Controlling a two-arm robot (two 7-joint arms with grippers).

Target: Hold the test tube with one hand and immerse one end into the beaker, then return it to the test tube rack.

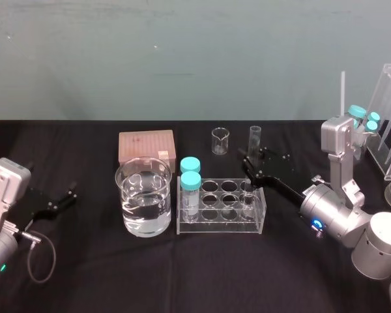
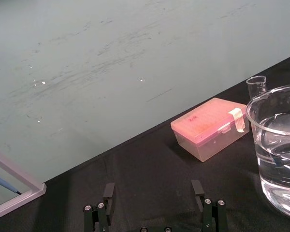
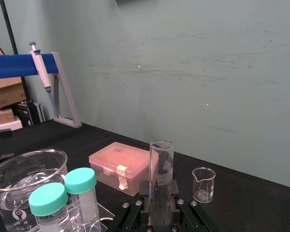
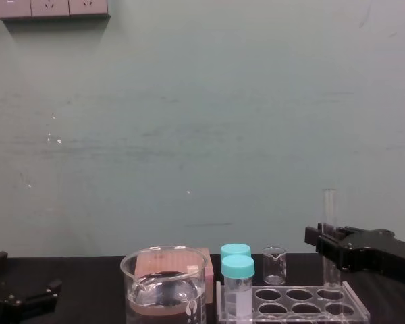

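Left gripper (image 1: 60,199) parked at far left, jaws spread, nothing between them. Beaker (image 1: 143,195) left of centre, part full, just left of the rack (image 1: 221,225). Tube (image 1: 255,140) stands upright in the rack's far right hole. Right gripper (image 1: 250,169) reaches in from the right, jaws pinching the tube at mid-height, as far as I can judge. Long axis vertical: it's back in the rack, so I'd open the jaws and let it go. Open room above.

Right arm (image 1: 327,212) reaches forward-left, jaws apparently closed; left arm (image 1: 6,188) rests low, jaws spread.
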